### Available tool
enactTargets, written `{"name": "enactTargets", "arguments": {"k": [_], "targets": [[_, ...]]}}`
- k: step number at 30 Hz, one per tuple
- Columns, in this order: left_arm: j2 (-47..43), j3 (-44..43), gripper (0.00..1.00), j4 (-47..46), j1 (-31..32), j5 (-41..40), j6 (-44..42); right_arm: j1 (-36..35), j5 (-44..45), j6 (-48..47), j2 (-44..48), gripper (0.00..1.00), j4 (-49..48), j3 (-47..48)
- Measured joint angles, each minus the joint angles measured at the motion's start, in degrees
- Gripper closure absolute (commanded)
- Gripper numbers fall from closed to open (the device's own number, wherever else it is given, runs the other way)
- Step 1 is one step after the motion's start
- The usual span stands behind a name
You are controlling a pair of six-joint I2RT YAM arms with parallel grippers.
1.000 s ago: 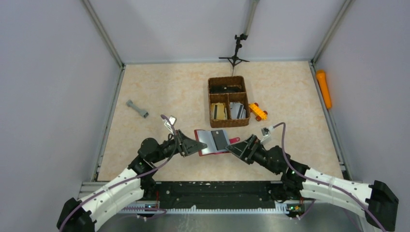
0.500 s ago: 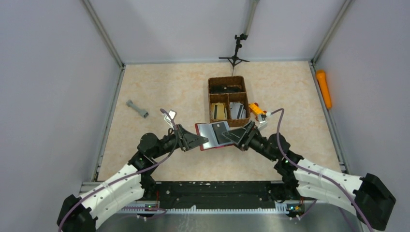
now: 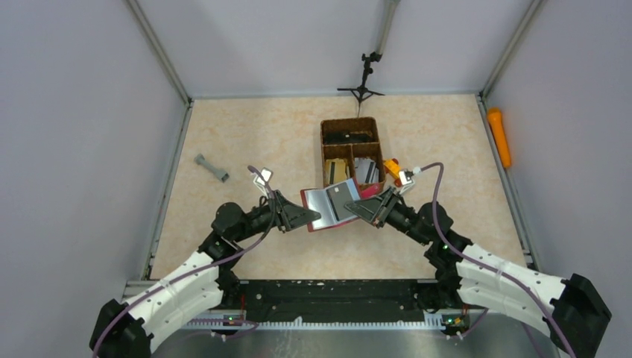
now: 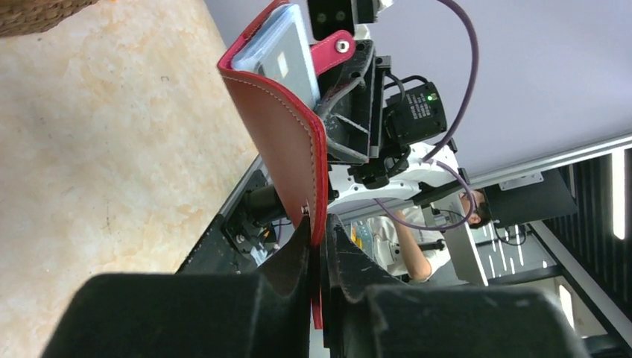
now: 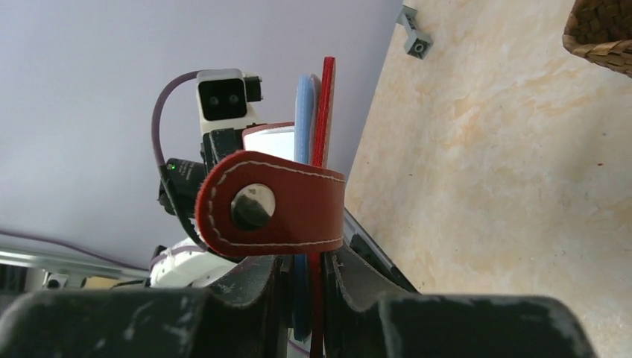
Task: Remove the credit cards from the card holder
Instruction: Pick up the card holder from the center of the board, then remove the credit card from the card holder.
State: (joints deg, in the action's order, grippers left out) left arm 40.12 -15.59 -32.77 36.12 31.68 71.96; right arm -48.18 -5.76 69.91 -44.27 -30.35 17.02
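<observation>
Top view: open card holder [image 3: 328,207] held up between both arms, near the basket [image 3: 354,191]. Left wrist: left gripper [image 4: 319,240] clamped on its red cover. Right wrist: right gripper [image 5: 307,280], wide open a second ago, now pinches the holder's edge and bluish plastic sleeves, likely ready to pull
</observation>
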Motion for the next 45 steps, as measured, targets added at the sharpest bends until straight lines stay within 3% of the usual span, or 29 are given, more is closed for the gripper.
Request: {"name": "enactTargets", "arguments": {"k": [3, 6, 8, 15, 24, 30, 45], "targets": [[-1.73, -1.31, 0.65, 8.15, -0.09, -1.46, -3.76, 0.0, 0.33, -1.51, 1.09, 0.99, 2.34, 0.0], [-4.72, -4.09, 0.35, 19.65, -0.09, -5.4, -9.53, 0.0, 1.09, -4.28, 2.75, 1.0, 5.81, 0.02], [-6.21, -6.21, 0.27, 26.93, -0.09, -8.33, -12.72, 0.0, 1.62, -7.06, 3.37, 1.0, 9.16, 0.57], [-2.89, -14.86, 0.33, 43.85, -0.09, -12.55, -18.51, 0.0, 3.82, -16.28, 1.73, 1.0, 19.21, 6.1], [2.19, -17.31, 0.42, 44.81, 2.12, -10.12, -18.82, 0.0, 4.72, -21.14, -1.57, 1.0, 23.23, 6.71], [5.33, -15.52, 0.63, 34.21, 3.34, -6.78, -14.47, 0.0, 4.15, -21.27, -2.36, 1.0, 22.21, 6.71], [18.56, -15.04, 0.6, 22.05, 5.92, -4.94, -11.8, 0.0, 0.0, -16.61, -1.92, 1.0, 16.31, 5.25]]}}
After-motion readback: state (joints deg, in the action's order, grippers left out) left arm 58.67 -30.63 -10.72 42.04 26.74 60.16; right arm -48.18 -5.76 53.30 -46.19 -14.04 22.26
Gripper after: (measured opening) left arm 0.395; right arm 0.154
